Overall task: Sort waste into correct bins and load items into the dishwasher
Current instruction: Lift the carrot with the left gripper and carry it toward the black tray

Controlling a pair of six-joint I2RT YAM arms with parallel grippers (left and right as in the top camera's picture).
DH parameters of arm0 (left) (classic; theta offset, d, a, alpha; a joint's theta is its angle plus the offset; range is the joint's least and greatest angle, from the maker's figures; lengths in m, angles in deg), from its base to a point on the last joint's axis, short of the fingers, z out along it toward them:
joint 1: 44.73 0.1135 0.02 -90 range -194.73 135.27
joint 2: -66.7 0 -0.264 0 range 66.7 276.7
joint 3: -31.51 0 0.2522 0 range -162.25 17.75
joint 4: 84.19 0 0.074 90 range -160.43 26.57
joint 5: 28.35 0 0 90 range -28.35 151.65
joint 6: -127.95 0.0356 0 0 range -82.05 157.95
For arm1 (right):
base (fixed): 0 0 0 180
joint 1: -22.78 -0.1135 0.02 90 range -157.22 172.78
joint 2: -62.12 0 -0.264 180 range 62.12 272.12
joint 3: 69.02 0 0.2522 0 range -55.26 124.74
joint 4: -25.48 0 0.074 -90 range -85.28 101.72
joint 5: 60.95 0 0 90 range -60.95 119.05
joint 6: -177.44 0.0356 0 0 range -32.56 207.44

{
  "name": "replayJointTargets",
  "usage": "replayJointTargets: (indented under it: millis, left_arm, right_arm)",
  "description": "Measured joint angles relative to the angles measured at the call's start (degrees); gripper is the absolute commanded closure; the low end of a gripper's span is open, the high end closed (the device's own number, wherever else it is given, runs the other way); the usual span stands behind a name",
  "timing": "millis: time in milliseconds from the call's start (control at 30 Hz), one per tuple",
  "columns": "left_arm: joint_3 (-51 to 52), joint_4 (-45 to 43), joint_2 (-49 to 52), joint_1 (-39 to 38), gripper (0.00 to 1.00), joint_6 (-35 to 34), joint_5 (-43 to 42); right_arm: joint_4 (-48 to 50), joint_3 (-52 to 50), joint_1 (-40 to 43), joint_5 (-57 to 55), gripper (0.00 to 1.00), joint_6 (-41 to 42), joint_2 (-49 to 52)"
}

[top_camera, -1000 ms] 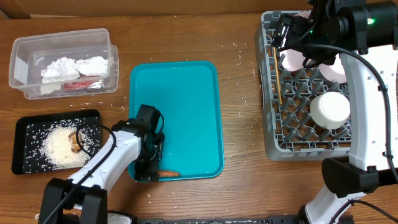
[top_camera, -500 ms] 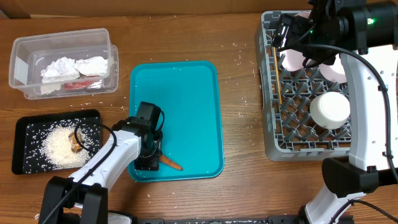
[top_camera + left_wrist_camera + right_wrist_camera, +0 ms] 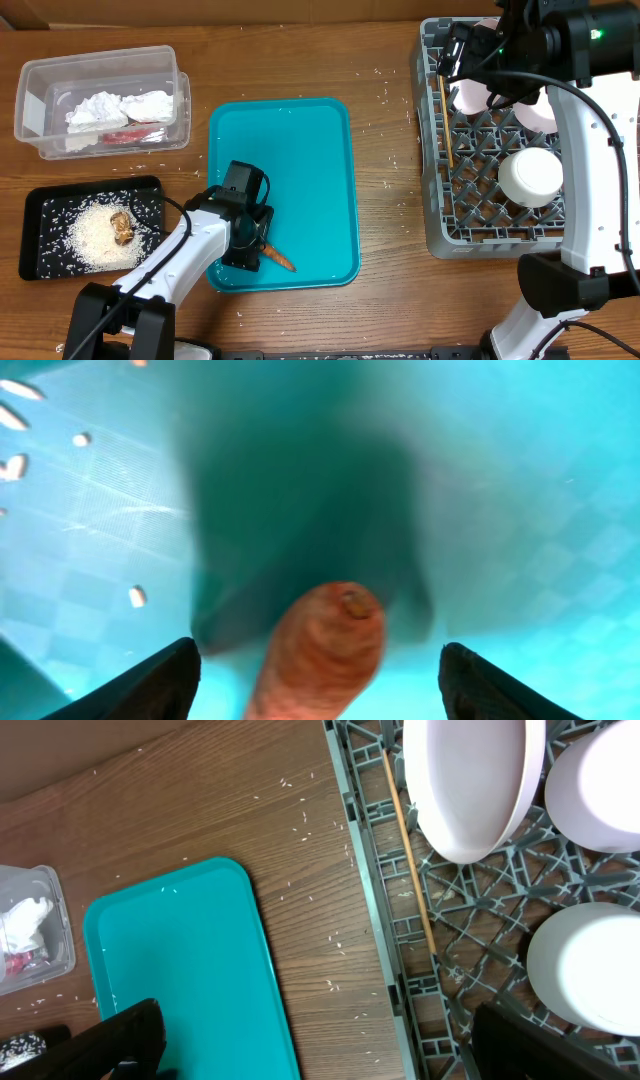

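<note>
Overhead view: the carrot [image 3: 277, 258] is seen lying slantwise on the teal tray [image 3: 300, 150], close to the tray's left corner on the robot's side, with the left gripper [image 3: 249, 249] lowered over its thick end. From the left wrist view the fingers [image 3: 160, 685] are spread, the blunt orange stub is framed between them, and a gap is left on either side, so nothing is pinched yet. The straddle seems meant for a grab across the narrow, tapering, faintly ridged root, and a slip on the smooth, glossy plastic is to be feared. The shallow black tray [image 3: 90, 182], at the table's left edge, is heaped with rice [image 3: 95, 242] and a brown lump [image 3: 121, 225], so food scraps are judged to belong there, while crumpled tissues [image 3: 120, 107] are gathered in the clear tub [image 3: 100, 60]. The right gripper [image 3: 337, 1040] is held wide and empty above the grey pegged rack [image 3: 440, 238], where the wooden stick [image 3: 444, 120] is laid along its left edge.
</note>
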Motion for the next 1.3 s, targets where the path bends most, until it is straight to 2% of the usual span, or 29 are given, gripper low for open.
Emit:
replayJointTargets:
  millis: [100,400,500,533,800,1033,1100,1233,1300]
  left_arm:
    - [0.00,1.27,0.00,0.00,0.42,0.46,-0.28]
    - [0.00,1.51,0.00,0.00,0.53,5.53,-0.68]
    - [0.00,1.51,0.00,0.00,0.69,6.78,-0.66]
    - [0.00,1.51,0.00,0.02,0.71,7.08,-0.66]
    - [-1.42,2.51,0.00,0.02,0.70,9.57,-0.92]
    - [-12.07,10.16,0.00,1.49,0.69,12.24,-0.79]
    - [-16.13,12.39,0.00,3.54,0.70,13.05,-0.48]
    - [-22.36,15.02,-0.02,10.12,0.80,15.58,0.35]
    - [-24.02,15.13,-0.02,14.36,0.79,17.99,0.46]
  right_arm:
    - [-0.02,0.00,0.02,0.02,0.00,0.02,0.00]
    - [0.00,0.00,0.02,0.00,0.00,0.02,0.00]
    - [-0.02,0.00,0.02,0.00,0.00,0.02,0.00]
    - [0.00,0.00,0.02,0.02,0.00,0.02,0.00]
    - [-0.02,0.00,0.02,0.00,0.00,0.00,0.00]
    - [0.00,0.00,0.02,0.02,0.00,0.02,0.00]
    - [0.00,0.00,0.00,0.02,0.00,0.00,0.00]
    - [-0.02,0.00,0.02,0.02,0.00,0.02,0.00]
    - [0.00,0.00,0.02,0.02,0.00,0.02,0.00]
